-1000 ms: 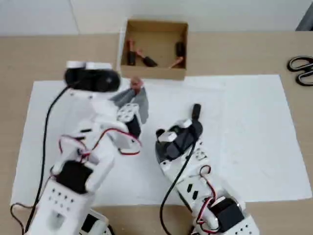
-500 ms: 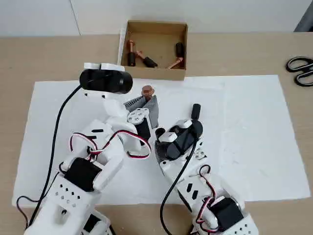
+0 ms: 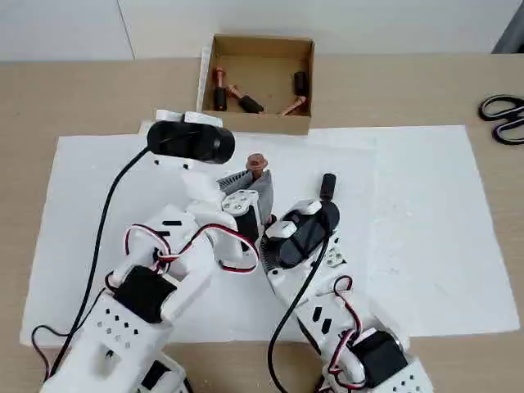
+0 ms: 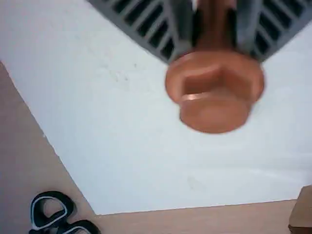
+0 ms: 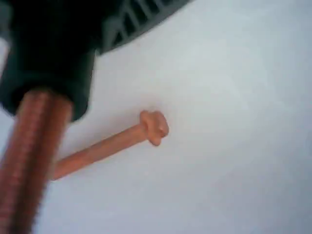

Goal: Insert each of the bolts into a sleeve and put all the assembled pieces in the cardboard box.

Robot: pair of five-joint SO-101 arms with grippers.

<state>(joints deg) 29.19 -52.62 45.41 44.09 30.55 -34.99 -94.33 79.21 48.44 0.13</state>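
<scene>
Tan cardboard box (image 3: pixel 262 123) part filled, copper bolt (image 3: pixel 256 161) and black sleeve (image 3: pixel 327 187) held in front of it

From where I stand the cardboard box sits on the surface (image 3: pixel 49 90) at the far edge of a white sheet (image 3: pixel 426 213), open at the top. Inside, by its left wall, lies a sleeved bolt (image 3: pixel 219 88), copper end away from the arms, black end toward them. Just beside it a second sleeved bolt (image 3: pixel 244 98) lies at a slant. By the opposite wall is a short black piece (image 3: pixel 301 82), and near it, at the front corner, a slanted copper piece (image 3: pixel 295 106); whether those two are joined I cannot tell.

The left claw (image 3: pixel 252 178) is closed on the copper bolt: its grey fingers (image 4: pixel 141 19) press the shank from both sides, and the hexagonal head stands clear beyond the fingertips, over the sheet and a little in front of the box. Close to its right, the right claw (image 3: pixel 325 205) is closed on the black sleeve, and another sleeve lies loose on the sheet toward the box. From that arm's wrist, the held bolt's threaded shank (image 5: pixel 29 161) in copper shows in front of the held sleeve's end, and a further bolt (image 5: pixel 112 144) shows against the white sheet beyond. Bolt and sleeve are near each other but apart. Scissors (image 3: pixel 503 117) lie on the bare surface off the sheet's far right corner
</scene>
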